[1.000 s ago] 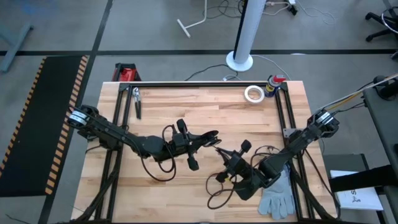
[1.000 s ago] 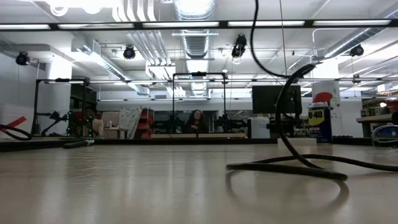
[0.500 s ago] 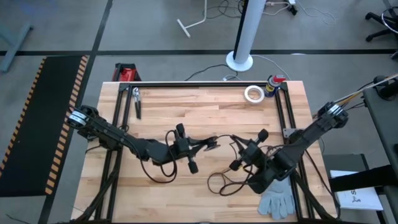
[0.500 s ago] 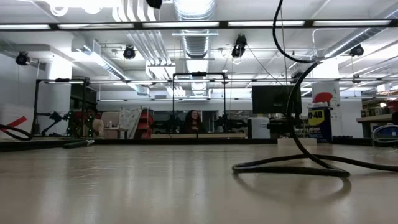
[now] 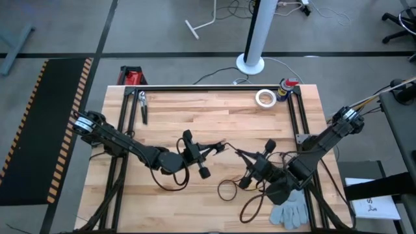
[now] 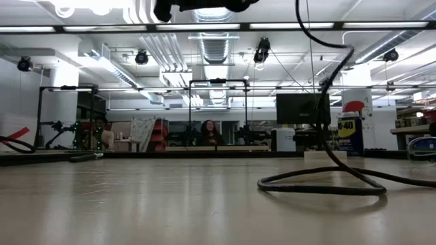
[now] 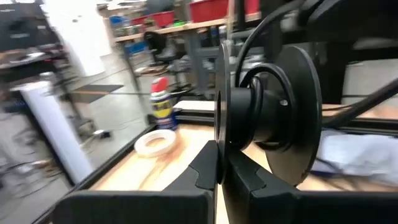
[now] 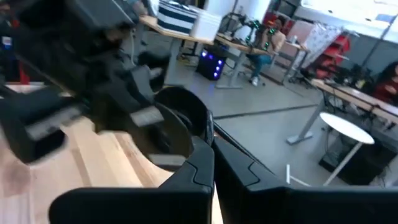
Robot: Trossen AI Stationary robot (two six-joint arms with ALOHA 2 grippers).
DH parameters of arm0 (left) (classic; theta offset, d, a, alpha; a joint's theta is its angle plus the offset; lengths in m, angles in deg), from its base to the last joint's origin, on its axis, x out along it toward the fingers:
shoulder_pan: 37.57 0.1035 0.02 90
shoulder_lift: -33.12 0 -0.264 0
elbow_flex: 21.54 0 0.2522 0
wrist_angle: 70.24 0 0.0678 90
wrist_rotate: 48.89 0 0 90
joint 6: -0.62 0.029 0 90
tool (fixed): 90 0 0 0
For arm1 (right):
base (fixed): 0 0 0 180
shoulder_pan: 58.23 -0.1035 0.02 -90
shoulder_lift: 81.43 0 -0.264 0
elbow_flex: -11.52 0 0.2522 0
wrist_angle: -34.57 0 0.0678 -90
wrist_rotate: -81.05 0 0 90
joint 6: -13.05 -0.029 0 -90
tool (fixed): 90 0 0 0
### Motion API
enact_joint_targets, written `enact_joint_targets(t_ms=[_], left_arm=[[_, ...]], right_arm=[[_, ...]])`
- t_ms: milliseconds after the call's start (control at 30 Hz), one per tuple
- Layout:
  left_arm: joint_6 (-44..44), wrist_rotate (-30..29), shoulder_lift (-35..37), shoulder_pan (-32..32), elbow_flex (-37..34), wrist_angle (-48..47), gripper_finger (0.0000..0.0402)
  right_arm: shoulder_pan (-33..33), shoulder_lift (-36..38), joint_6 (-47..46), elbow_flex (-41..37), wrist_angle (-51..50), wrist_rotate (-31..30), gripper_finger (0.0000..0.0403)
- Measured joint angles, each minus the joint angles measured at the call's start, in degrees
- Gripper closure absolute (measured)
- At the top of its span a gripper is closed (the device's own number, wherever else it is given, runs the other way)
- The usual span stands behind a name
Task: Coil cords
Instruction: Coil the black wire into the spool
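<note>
while held up over the middle of the table (image 5: 195,110), meet tip to tip: left gripper (image 5: 223,146) and right gripper (image 5: 235,153), both closed on the cord (image 5: 229,190). thin black cord pinched between them at mid-table, hanging down to loose loops on the wood near the front, just beside the grey glove (image 5: 292,208). in the low view, one loop (image 6: 320,184) flat on the table, rising to the grippers. tape roll (image 5: 264,98) and spray can (image 5: 286,86) side by side at the far edge.
</note>
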State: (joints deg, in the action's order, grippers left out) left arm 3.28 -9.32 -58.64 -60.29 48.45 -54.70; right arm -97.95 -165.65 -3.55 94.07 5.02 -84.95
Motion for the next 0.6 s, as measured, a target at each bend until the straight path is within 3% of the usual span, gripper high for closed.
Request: enact_joint_targets(t_ms=[133, 400, 600], left_arm=[[0.0, -2.9, -0.2, 0.0, 0.0, -0.5, 0.0402], [-0.2, -3.2, -0.2, 0.0, 0.0, -0.8, 0.0401], [-0.2, -3.0, -0.2, 0.0, 0.5, -1.3, 0.0401]], right_arm=[[0.2, 0.0, 5.0, -0.1, 5.0, 4.1, 0.0403], [1.9, -1.5, 9.3, -0.2, 11.2, 9.7, 0.0403], [5.3, -5.0, 17.8, 0.0, 21.3, 18.4, 0.0403]])
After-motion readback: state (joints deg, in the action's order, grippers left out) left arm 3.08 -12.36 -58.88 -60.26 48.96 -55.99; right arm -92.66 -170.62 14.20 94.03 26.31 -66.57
